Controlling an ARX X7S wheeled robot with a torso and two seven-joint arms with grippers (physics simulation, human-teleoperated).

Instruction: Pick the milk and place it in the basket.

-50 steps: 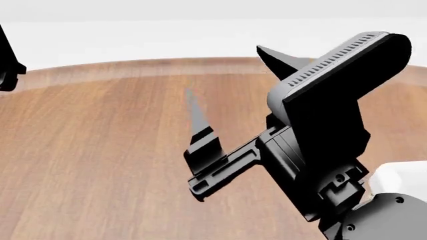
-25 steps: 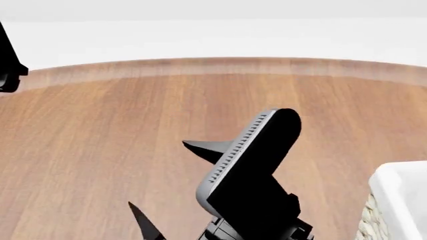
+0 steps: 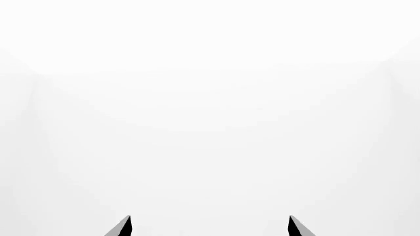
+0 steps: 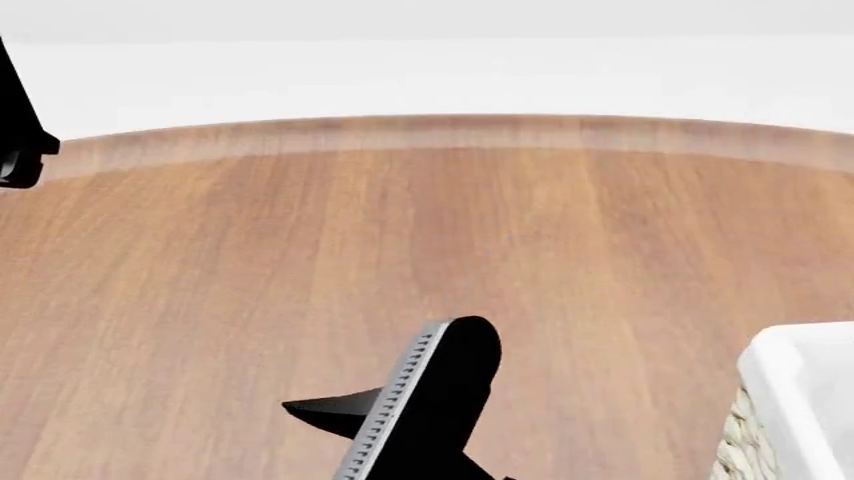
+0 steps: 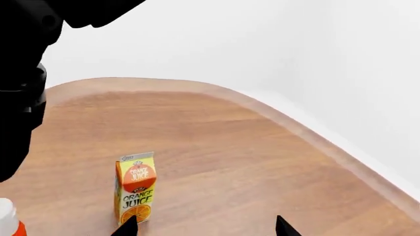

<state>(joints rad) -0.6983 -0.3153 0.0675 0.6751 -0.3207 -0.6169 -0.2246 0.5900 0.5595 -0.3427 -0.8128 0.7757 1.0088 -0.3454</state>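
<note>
STEP: search/approach, nothing grasped | RIGHT gripper [image 5: 203, 227]: fingertips apart, empty, facing orange juice carton [image 5: 135, 188] | LEFT gripper [image 3: 208, 227]: spread, empty | MILK: not in view | basket [image 4: 790, 372]: table's right edge | NEXT: locate milk, avoid juice.

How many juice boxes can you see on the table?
1. The Orange Juice carton stands upright on the wooden table, seen only in the right wrist view. A white and red thing peeks in at that picture's edge; it could be another carton, but too little shows.
</note>
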